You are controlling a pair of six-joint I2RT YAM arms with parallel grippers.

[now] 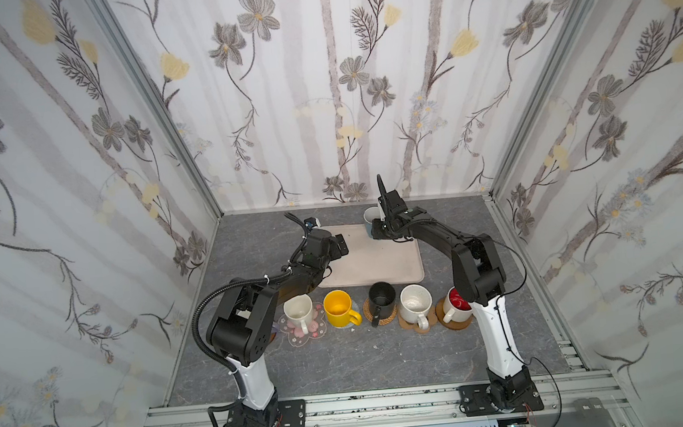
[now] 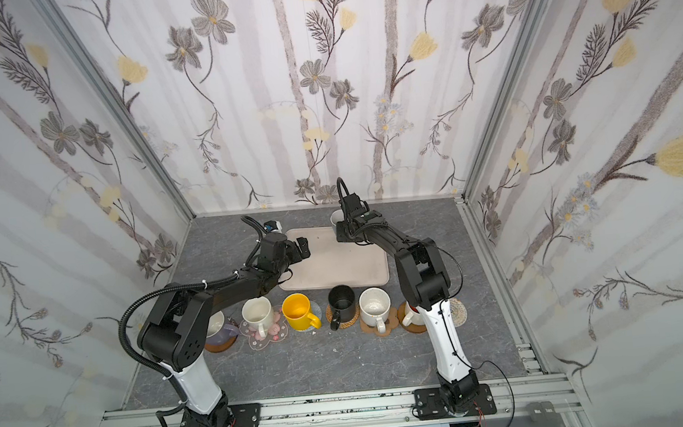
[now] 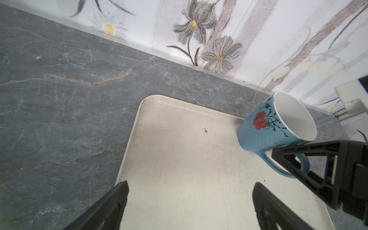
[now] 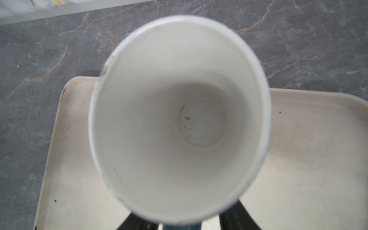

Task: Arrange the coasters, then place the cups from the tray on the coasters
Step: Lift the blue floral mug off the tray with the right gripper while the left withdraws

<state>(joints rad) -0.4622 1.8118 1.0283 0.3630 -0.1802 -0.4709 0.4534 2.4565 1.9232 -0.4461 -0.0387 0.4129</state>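
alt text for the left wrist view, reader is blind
A blue floral mug stands at the far edge of a cream tray, the right gripper at its handle. The open left gripper hovers over bare tray, grey marble table and floral wall beyond.

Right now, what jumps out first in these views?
The blue floral mug stands alone at the far edge of the cream tray, with the right gripper straddling its handle. Nearer, a row of mugs on coasters runs along the tray's front edge, the yellow mug brightest. The left gripper hangs open over the tray's left side.
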